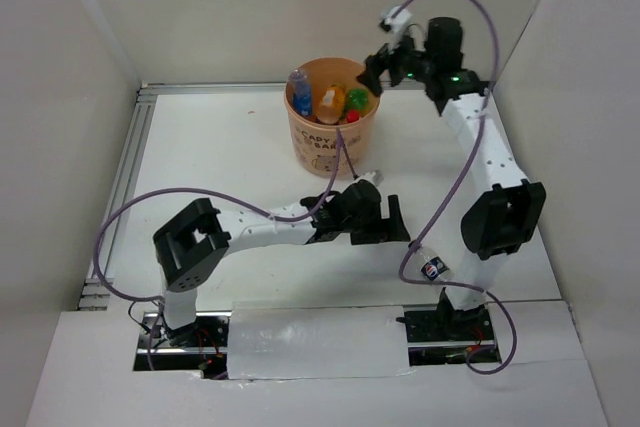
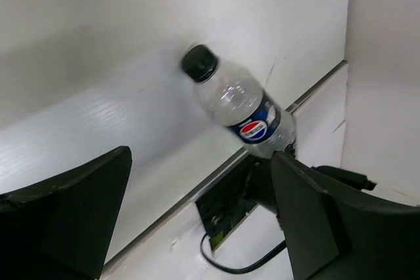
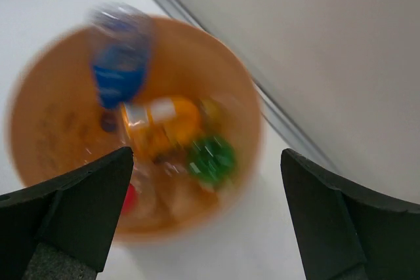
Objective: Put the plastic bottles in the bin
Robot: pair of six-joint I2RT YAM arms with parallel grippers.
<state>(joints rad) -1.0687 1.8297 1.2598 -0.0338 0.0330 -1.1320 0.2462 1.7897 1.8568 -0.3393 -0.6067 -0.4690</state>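
Only the left wrist view shows the cap, black, on the bottle (image 2: 239, 106) at the desk's (image 1: 220, 147) near edge, ahead of the wide left tool (image 2: 202, 155). The right tool (image 3: 207, 155), wide and empty, hangs over the bin (image 1: 320, 147).

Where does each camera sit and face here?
Top external: above and behind the bases, looking down on left arm, right arm, table and bin.
Left wrist: low, facing the lying cola bottle between the open left gripper's fingers.
Right wrist: above the bin, looking in; open right gripper frames it.
Shared: top and right wrist show the bin.
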